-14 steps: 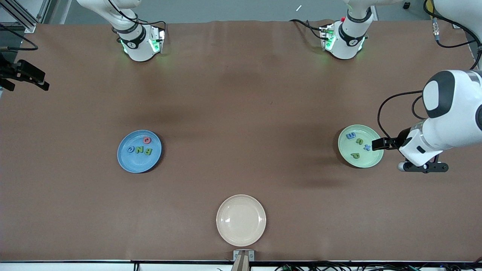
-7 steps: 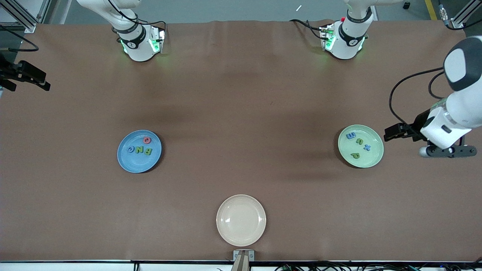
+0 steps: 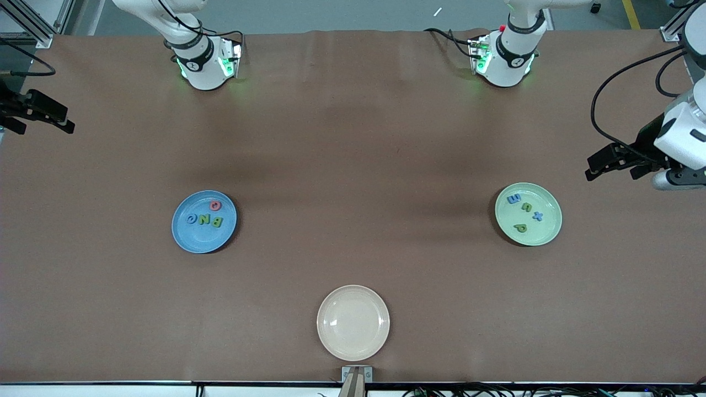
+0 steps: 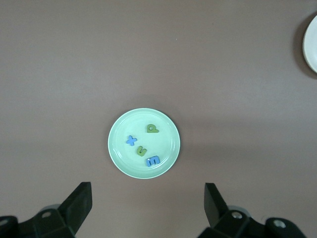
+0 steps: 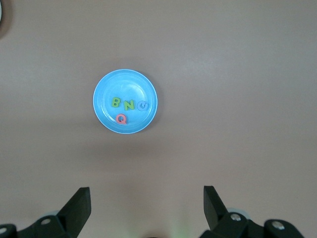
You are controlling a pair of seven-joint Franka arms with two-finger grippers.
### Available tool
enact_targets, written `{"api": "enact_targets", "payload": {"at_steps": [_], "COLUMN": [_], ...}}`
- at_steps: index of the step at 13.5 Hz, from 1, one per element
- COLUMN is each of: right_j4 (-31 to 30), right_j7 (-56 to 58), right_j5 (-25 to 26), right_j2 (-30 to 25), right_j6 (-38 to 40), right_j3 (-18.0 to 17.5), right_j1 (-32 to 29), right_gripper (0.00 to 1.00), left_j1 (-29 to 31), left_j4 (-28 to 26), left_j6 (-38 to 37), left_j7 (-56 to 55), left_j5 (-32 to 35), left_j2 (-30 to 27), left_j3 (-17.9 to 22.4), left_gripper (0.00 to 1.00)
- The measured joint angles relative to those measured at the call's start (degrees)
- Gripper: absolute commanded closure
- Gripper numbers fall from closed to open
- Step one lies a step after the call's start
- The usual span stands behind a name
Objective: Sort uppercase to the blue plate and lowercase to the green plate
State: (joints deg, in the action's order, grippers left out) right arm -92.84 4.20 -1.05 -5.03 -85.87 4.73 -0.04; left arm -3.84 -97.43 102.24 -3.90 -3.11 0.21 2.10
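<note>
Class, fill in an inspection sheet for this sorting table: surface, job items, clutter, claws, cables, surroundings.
Surface: brown table, bare.
Job's things: blue plate holds B, N, G and Q; green plate holds p, u, x and m.
Clutter: cream plate, nothing in it.
Claws: left claw open above the table's left-arm end; right claw open, high over the table.
Cables: black loops by the left arm.
Surroundings: two more white robot arms at the table's far edge.
</note>
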Motion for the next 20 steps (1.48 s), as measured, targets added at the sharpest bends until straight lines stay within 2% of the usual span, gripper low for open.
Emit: {"api": "enact_targets", "payload": {"at_steps": [3,8,14,18,20], "right_j4": [0.0,-0.1,-0.2,-0.7,-1.0], "right_j7": [0.0,0.0,0.0,0.0,0.0], "right_j5": [0.0,0.0,0.0,0.0,0.0], "right_j2": [0.0,0.1,0.1,0.1,0.1], "right_j6": [0.2,0.5,0.7,0.8,0.9], "right_j3": [0.0,-0.1,-0.1,-0.1,-0.1], "right_j1": [0.0,0.0,0.0,0.0,0.0], "right_gripper": [0.00,0.00,0.00,0.00,0.00], "left_j1": [-0.1,2.3,2.4,2.4,2.4], "left_j4": [0.1,0.1,0.7,3.3,5.6], "left_j6": [0.0,0.0,0.1,-0.2,-2.8], "left_j7": [-0.1,-0.1,-0.1,-0.1,0.0], "left_j5": [0.0,0.0,0.0,0.0,1.5], "left_j2": [-1.5,-2.1,-2.1,-2.1,-2.1], "left_j3": [0.9,-1.3,-1.5,-1.7,-1.7], "left_gripper": [0.00,0.00,0.00,0.00,0.00]}}
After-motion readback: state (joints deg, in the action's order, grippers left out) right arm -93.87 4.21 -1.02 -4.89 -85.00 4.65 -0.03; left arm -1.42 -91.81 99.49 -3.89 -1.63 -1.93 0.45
